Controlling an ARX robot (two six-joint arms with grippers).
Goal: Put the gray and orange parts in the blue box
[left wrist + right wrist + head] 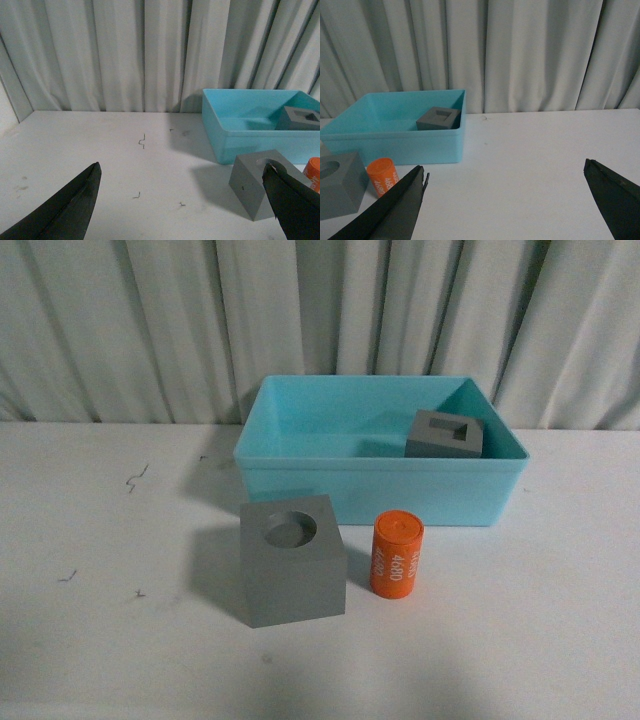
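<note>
A light blue box (pixel 300 472) stands at the back of the white table. Inside it, at the right, lies a gray cube with a rectangular hole (pixel 446 435). In front of the box stands a gray cube with a round top hole (pixel 292 560), and an orange cylinder printed "4680" (pixel 396 553) is upright just right of it. Neither arm shows in the front view. My left gripper (pixel 182 172) is open over bare table, left of the round-hole cube (pixel 255 182). My right gripper (pixel 505 172) is open, to the right of the box (pixel 395 145) and the cylinder (pixel 383 175).
A pleated gray curtain (pixel 320 310) hangs behind the table. Small dark scuff marks (pixel 135 478) dot the white tabletop (pixel 100 640) on the left side.
</note>
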